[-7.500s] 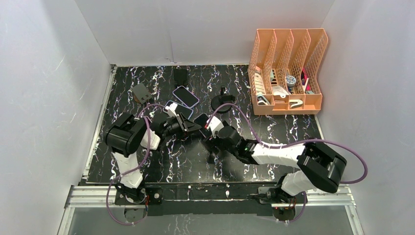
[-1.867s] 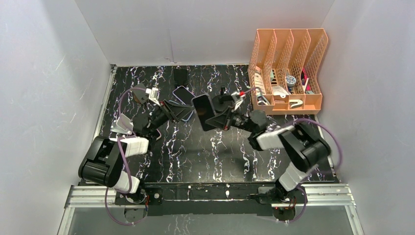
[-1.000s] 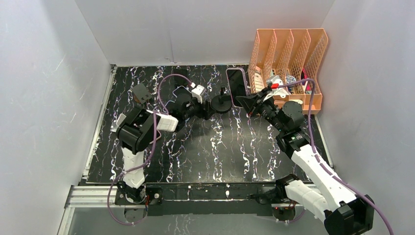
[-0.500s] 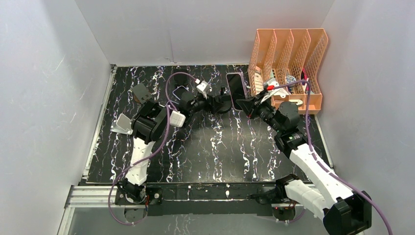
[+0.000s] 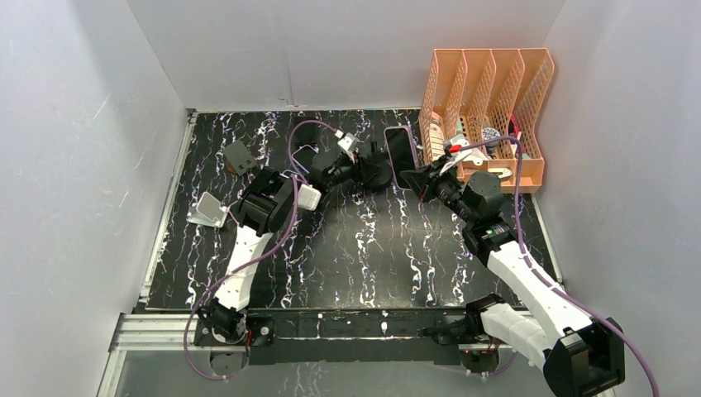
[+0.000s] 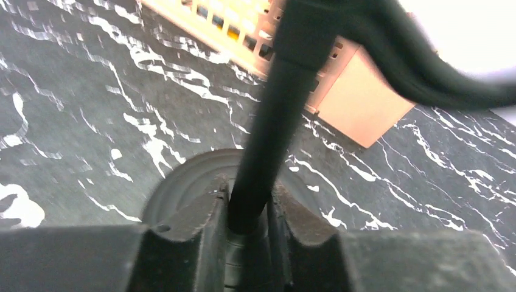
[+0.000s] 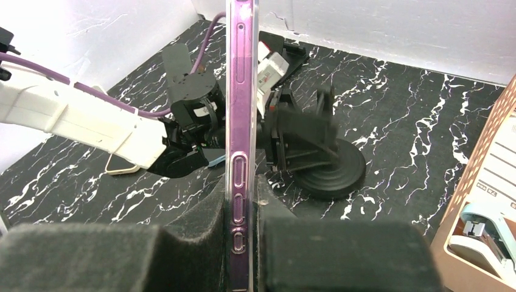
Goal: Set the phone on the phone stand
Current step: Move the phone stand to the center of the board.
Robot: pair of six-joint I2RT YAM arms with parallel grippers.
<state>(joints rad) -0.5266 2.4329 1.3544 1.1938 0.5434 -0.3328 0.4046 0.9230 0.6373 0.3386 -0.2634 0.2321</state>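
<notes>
Phone (image 7: 241,121) stands on edge, clamped between the pads of my right end effector (image 7: 242,204), with the side buttons of its purple-rimmed clear case facing the wrist camera. It hangs above the far part of the desk (image 5: 372,256), just right of the phone stand (image 5: 376,169) and left of the orange file rack (image 5: 488,107), not yet on the stand. My left end effector (image 6: 249,210) is closed on the stand's black stem just above its round base, which rests on the desk. A white wedge (image 5: 207,211) lies well apart to the left.
</notes>
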